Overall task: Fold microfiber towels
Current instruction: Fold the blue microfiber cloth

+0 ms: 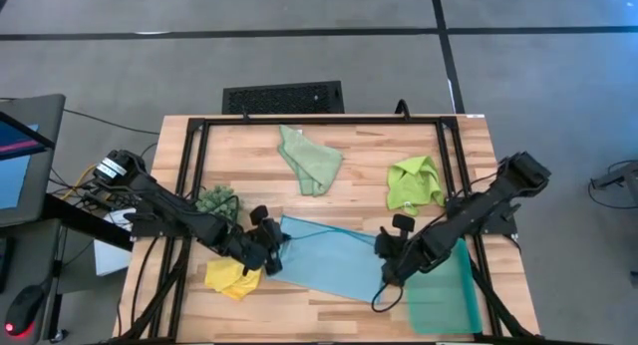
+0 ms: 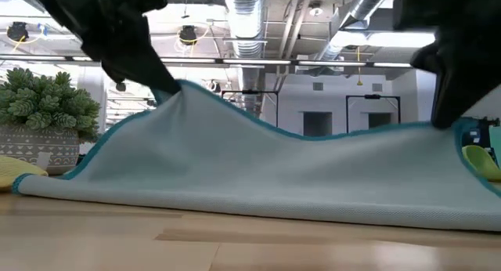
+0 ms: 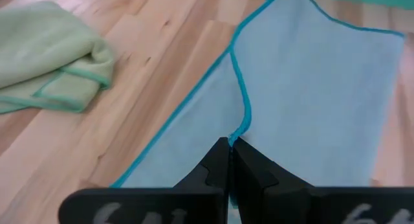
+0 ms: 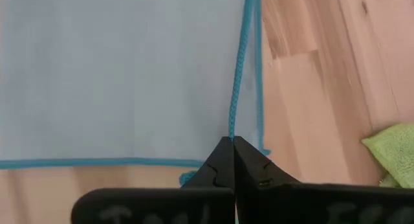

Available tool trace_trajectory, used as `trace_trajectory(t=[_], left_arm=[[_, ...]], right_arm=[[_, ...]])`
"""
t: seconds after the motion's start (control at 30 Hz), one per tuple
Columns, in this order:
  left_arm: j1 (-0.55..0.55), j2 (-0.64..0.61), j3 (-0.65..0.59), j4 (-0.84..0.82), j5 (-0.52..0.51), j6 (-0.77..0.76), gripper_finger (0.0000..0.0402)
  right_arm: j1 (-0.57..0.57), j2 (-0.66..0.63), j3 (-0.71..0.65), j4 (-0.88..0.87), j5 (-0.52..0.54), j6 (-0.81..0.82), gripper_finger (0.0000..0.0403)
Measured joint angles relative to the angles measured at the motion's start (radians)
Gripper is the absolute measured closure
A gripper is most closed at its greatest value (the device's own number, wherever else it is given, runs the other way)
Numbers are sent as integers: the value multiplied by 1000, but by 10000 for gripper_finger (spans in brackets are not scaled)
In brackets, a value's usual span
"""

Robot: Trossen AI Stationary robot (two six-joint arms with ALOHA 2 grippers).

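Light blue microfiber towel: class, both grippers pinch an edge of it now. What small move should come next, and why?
Probably carry the pinched edge across and lay it over the opposite edge. The left gripper and right gripper are each shut on the teal-trimmed border of the light blue microfiber towel, and the low view shows that edge raised while the rest drapes on the wooden table.

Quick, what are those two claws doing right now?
Left gripper: shut on the light blue towel, pinching its edge.
Right gripper: shut on the same towel's same edge, at the other end.
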Motion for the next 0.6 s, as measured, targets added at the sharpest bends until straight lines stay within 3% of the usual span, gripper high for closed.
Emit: trace_trajectory(t=[0.2, 0.6], left_arm=[[-1, 0, 11, -43, -17, -1, 401], [84, 0, -107, -9, -55, -47, 401]], right_arm=[[12, -14, 0, 26, -3, 0, 394], [-32, 120, 0, -3, -3, -14, 394]])
